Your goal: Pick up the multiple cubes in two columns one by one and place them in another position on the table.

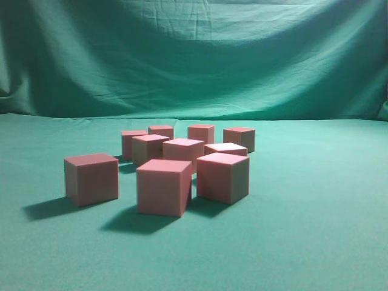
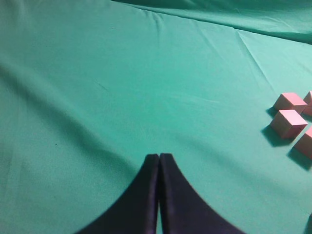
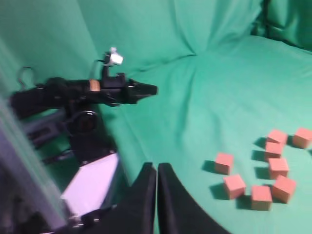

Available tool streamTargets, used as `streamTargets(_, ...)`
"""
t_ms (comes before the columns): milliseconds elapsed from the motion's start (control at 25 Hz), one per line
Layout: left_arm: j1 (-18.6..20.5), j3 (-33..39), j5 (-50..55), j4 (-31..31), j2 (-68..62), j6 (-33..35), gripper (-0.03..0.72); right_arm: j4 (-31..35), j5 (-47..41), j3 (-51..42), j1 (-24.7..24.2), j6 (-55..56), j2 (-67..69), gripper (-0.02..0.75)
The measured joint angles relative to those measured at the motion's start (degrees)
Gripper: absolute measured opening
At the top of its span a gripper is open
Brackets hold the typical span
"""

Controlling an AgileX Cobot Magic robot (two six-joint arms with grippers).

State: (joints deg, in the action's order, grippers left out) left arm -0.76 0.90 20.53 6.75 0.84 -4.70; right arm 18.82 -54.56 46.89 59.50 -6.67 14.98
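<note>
Exterior view, from low along the table (image 1: 315, 242): ten cubes (image 1: 163, 187) sit in a loose cluster at mid-table, salmon-pink with plain matte faces and sharp edges, paler on top where the light falls and casting shadows toward the lower left. Nearest stands one with a corner turned to the camera; a second sits apart to its left and a third close on its right. Behind these the rest recede in two rough columns, ending in a back row of four near the wrinkled green backdrop (image 1: 194, 54). Neither arm shows in this view. From the left wrist, the left claw (image 2: 159, 157) hangs closed and empty over bare cloth, with cubes off to the right. From the right wrist, the right claw (image 3: 156, 166) is likewise closed on nothing, the cubes lying to its right and the other arm (image 3: 87, 92) visible beyond.
</note>
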Motion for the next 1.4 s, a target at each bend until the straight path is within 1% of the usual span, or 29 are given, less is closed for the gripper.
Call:
streamTargets(160, 0.0, 0.0, 0.0, 0.0, 0.0, 0.0, 0.0, -1.0, 7.7, -10.05, -5.33, -4.6, -4.15, 0.0)
streamTargets(280, 0.0, 0.0, 0.0, 0.0, 0.0, 0.0, 0.0, -3.75, 15.04, -15.72, -11.07, -6.93, -8.03, 0.0)
streamTargets(480, 0.0, 0.0, 0.0, 0.0, 0.0, 0.0, 0.0, -6.88, 21.93, -23.86, -22.57, -7.55, -11.39, 0.0)
streamTargets(600, 0.0, 0.0, 0.0, 0.0, 0.0, 0.0, 0.0, -7.12, 25.96, -28.34, -29.88, -7.55, -12.35, 0.0)
streamTargets(680, 0.0, 0.0, 0.0, 0.0, 0.0, 0.0, 0.0, -7.12, 28.05, -31.8, -36.08, -7.55, -13.54, 0.0)
streamTargets(840, 0.0, 0.0, 0.0, 0.0, 0.0, 0.0, 0.0, -7.12, 30.03, -38.21, -45.33, -7.18, -15.47, 0.0)
streamTargets(960, 0.0, 0.0, 0.0, 0.0, 0.0, 0.0, 0.0, -7.12, 31.05, -42.0, -50.27, -7.14, -15.66, 0.0)
streamTargets(1080, 0.0, 0.0, 0.0, 0.0, 0.0, 0.0, 0.0, -7.12, 31.75, -44.85, -53.78, -7.05, -15.66, 0.0)
streamTargets(1240, 0.0, 0.0, 0.0, 0.0, 0.0, 0.0, 0.0, -7.12, 32.59, -48.04, -56.74, -7.05, -15.66, 0.0)
streamTargets(1400, 0.0, 0.0, 0.0, 0.0, 0.0, 0.0, 0.0, -7.12, 32.7, -48.39, -57.97, -7.05, -15.66, 0.0)
